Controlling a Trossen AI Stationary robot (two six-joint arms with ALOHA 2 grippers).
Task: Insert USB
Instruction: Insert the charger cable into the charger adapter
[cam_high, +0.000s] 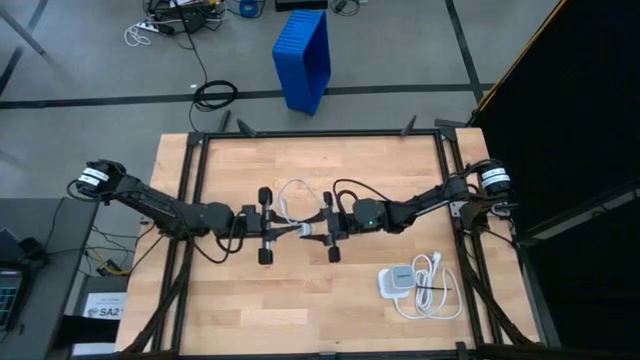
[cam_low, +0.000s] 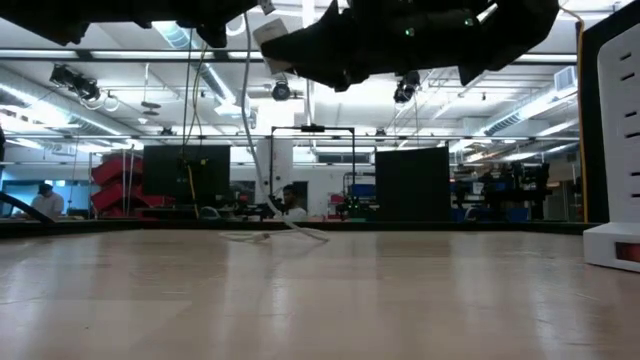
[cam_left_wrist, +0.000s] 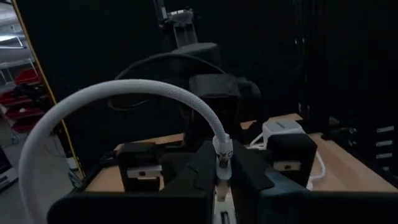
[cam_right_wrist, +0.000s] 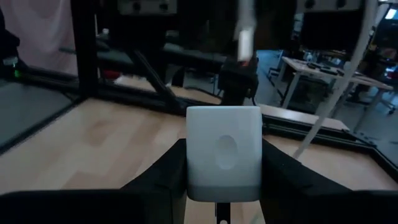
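Observation:
The USB (cam_high: 290, 192) is a thin white cable, looped on the middle of the table. In the low view it hangs down (cam_low: 250, 150) and its lower part rests on the wood (cam_low: 265, 237). My left gripper (cam_high: 285, 230) and my right gripper (cam_high: 315, 228) face each other tip to tip above the table's middle. The left is shut on the cable's plug end. The right is shut on a small white cube-shaped block (cam_right_wrist: 224, 149). From the right wrist view, the left gripper's white plug (cam_right_wrist: 245, 40) shows beyond that block. My left gripper (cam_left_wrist: 222, 186) pinches the USB's plug end (cam_left_wrist: 222, 152) between its two fingers, with the braided cable arching up and away from it (cam_left_wrist: 124, 93). The plug is lifted clear of the table. My right gripper (cam_right_wrist: 224, 205) pinches the white block by its two side faces (cam_right_wrist: 193, 162), one finger on each side. The block stands out past the fingers and is off the table.
A flat white socket block (cam_high: 397, 280) with its thick white cord (cam_high: 435, 290) lies near the table's right near corner; it also shows in the left wrist view (cam_left_wrist: 283, 129). A black frame (cam_high: 320, 134) runs round the table. A blue crate (cam_high: 303, 55) stands on the floor beyond.

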